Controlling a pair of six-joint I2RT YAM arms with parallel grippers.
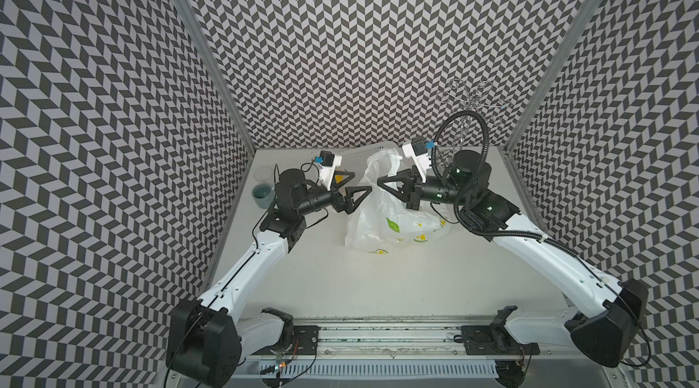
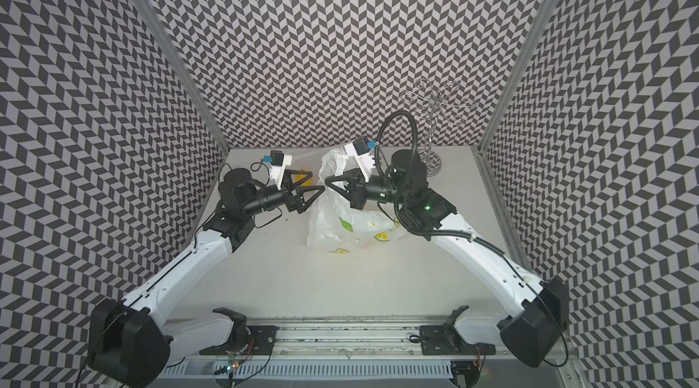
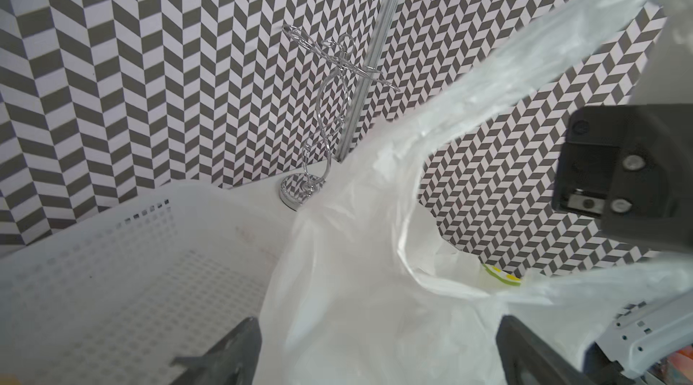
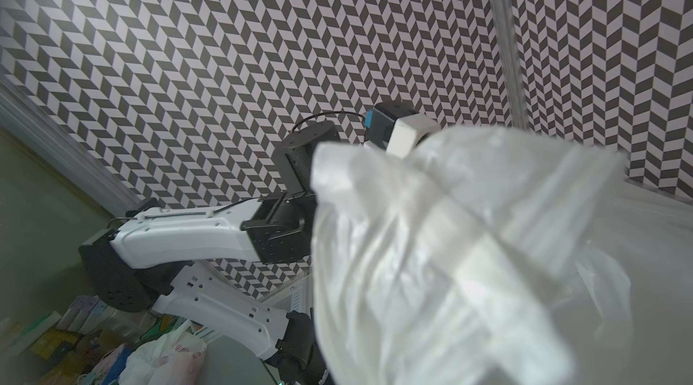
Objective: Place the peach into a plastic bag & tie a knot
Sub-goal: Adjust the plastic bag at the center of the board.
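Observation:
The plastic bag (image 1: 386,223) (image 2: 340,227), white with lemon and leaf prints, lies crumpled at mid-table, its top pulled up off the surface. My right gripper (image 1: 380,181) (image 2: 327,180) is shut on that raised top part. In the right wrist view the plastic bag (image 4: 450,251) fills much of the picture and hides the jaws. My left gripper (image 1: 361,182) (image 2: 317,181) stands open just left of the right one, tips almost meeting it. In the left wrist view the plastic bag (image 3: 375,289) hangs between the spread fingers (image 3: 232,353) without being pinched. The peach does not show in any view.
A white perforated basket (image 1: 359,155) (image 3: 112,270) sits at the back behind the grippers, with something yellow (image 2: 302,178) in it. A cup stands at the back left. A chrome wire stand (image 1: 469,110) (image 3: 322,120) is in the back right corner.

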